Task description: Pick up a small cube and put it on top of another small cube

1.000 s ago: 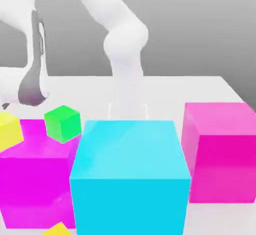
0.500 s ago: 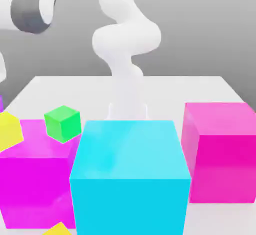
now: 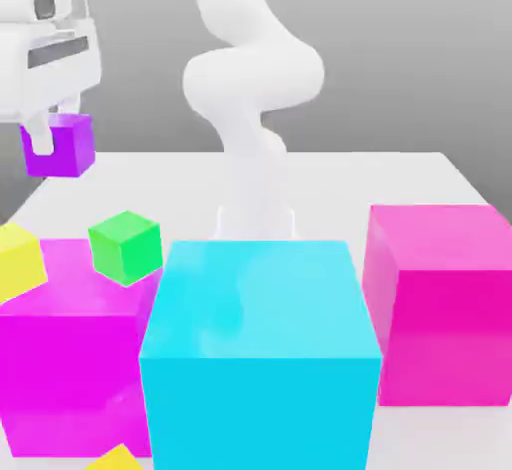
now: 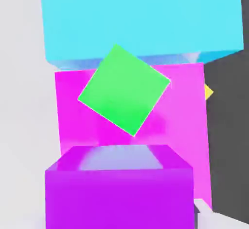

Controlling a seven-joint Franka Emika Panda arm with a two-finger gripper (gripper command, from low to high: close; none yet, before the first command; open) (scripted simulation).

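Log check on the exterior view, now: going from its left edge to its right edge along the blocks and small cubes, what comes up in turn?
Yellow cube → green cube → cyan block → pink block. The magenta block and the held violet cube are left out, as they overlap others from left to right.

Bright, even light (a pale sheen tops the violet cube (image 4: 119, 157)).

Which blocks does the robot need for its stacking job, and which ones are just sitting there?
For the job:
- purple cube, held up in the gripper
- perhaps the green cube, a small one it could go on

Probably just there:
- big cyan block
- big magenta block
- big pink block

Unsure: small yellow cube
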